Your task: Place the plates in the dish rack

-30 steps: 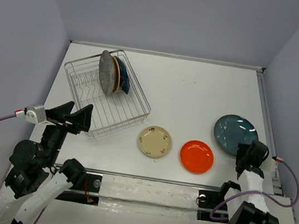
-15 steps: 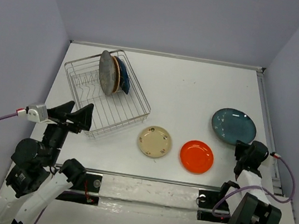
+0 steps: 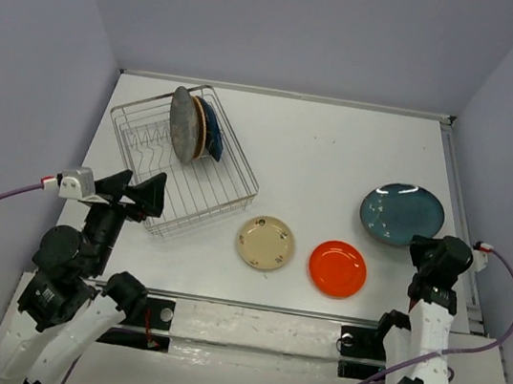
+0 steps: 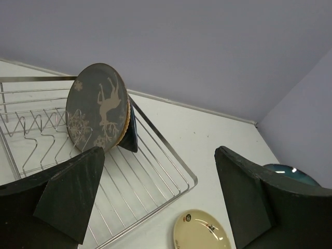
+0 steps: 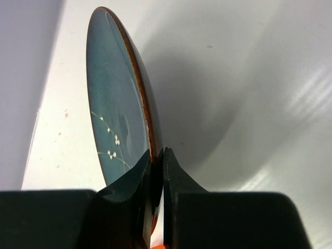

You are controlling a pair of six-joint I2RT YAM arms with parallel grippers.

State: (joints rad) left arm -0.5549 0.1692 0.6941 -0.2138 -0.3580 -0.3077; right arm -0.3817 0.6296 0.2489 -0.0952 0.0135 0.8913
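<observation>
Six plates are in view, and only one has changed place. The teal plate (image 3: 402,212) now sits a little farther from the arm bases than a second ago. The right end effector (image 5: 157,158) is clamped on its near rim, and the right wrist view shows the plate edge-on and tilted, its shadow falling on the worktop (image 3: 339,156).

The left end effector (image 3: 133,193) has its jaws wide apart and holds nothing. It has edged slightly toward the near corner of the dish rack (image 3: 203,194).

The rest is as before. The grey patterned plate (image 3: 183,125), tan wooden plate (image 3: 198,130) and navy plate (image 3: 213,132) stand on edge together in the rack's far part. The cream plate (image 3: 265,243) and orange-red plate (image 3: 338,268) lie flat, near each other but not touching, on the white worktop.

Plain pale lavender walls (image 3: 291,23) enclose three sides.
</observation>
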